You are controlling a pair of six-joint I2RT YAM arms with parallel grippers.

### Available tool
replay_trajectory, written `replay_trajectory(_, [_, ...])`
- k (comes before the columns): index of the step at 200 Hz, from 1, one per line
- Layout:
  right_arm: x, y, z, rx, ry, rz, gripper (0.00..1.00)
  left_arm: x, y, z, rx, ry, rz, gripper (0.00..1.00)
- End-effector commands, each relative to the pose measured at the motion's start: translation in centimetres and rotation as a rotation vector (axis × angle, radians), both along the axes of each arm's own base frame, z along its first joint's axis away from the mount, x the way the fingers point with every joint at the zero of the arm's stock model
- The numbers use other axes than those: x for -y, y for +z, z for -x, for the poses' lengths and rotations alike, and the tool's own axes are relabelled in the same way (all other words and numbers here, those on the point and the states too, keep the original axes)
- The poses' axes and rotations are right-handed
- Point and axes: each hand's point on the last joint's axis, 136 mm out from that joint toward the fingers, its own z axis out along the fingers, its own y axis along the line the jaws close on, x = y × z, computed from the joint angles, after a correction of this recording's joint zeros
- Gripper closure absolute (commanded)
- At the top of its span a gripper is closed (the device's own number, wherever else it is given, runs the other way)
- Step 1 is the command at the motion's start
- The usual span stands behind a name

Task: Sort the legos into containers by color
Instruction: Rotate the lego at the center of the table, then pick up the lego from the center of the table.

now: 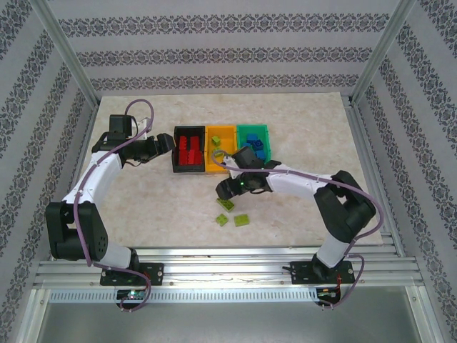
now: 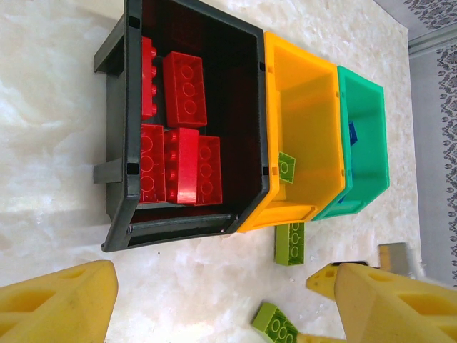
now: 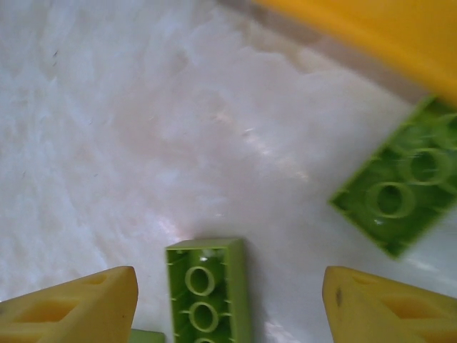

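1. Left claw (image 1: 164, 144): released, nothing between its yellow fingers (image 2: 64, 304); poised just left of the black bin (image 1: 176, 151).
2. Right claw (image 1: 227, 189): released, low over the desk (image 1: 321, 128), just in front of the orange-yellow bin (image 1: 220, 129). Fingers spread to either side of a lime brick (image 3: 208, 293), with a gap on both sides and no grip.
3. Containers: three bins in one row, wall against wall, on the far middle of the desk. Order from left to right: black bin, orange-yellow bin, green bin (image 1: 253, 128).
4. Contents:
   - black bin: red bricks (image 2: 186, 89), several, some on their sides;
   - orange-yellow bin: two lime bricks in the bin (image 2: 287, 167);
   - green bin: blue bricks (image 1: 258, 148), partly hidden by the right arm in the top view.
5. Loose lime bricks (image 1: 241, 220): three on the desk in front of the bins, near the right claw. A second one, tilted (image 3: 400, 193), visible in the right wrist view beside the bin wall.
6. Desk surface: pale marbled beige and white, smooth, with a soft sheen in the wrist views.
7. Room: papered walls (image 1: 214, 53) in white and grey, with bands of dark ornament. Aluminium posts (image 1: 68, 53) at the corners. Aluminium rails (image 1: 228, 261) along the near edge, carrying both arm bases.
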Motion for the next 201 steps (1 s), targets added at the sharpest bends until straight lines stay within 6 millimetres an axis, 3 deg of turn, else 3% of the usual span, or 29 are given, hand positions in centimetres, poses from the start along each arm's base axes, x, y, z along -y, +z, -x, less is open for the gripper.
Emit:
replay_trajectory(1, [3.7,0.5,-1.4,0.064,-0.113,0.118,0.3,0.3,0.8,-0.3,0.032,-0.02,0.001,0.2])
replay_trajectory(26, [5.2,-0.2,-2.4,0.079,-0.191,0.198,0.3,0.4,0.8,-0.3,0.032,-0.021,0.004,0.2])
replay_trajectory(96, [1.6,-2.9,-4.7,0.051,-0.271,0.198,0.33,0.4,0.7,-0.3,0.03,-0.022,0.004,0.2])
replay_trajectory(145, [1.2,-4.7,-5.5,0.037,-0.32,0.218,0.35,0.5,1.0,-0.2,0.035,-0.029,0.006,0.2])
replay_trajectory(164, [1.7,-5.7,-5.3,0.028,-0.328,0.256,0.44,0.5,0.9,-0.2,0.033,-0.028,0.008,0.2])
replay_trajectory(187, [2.4,-6.0,-4.5,0.035,-0.317,0.282,0.66,0.5,1.0,-0.1,0.036,-0.029,0.009,0.2])
replay_trajectory(201, [3.0,-5.9,-3.5,0.035,-0.305,0.298,0.74,0.5,1.0,-0.2,0.035,-0.028,0.008,0.2])
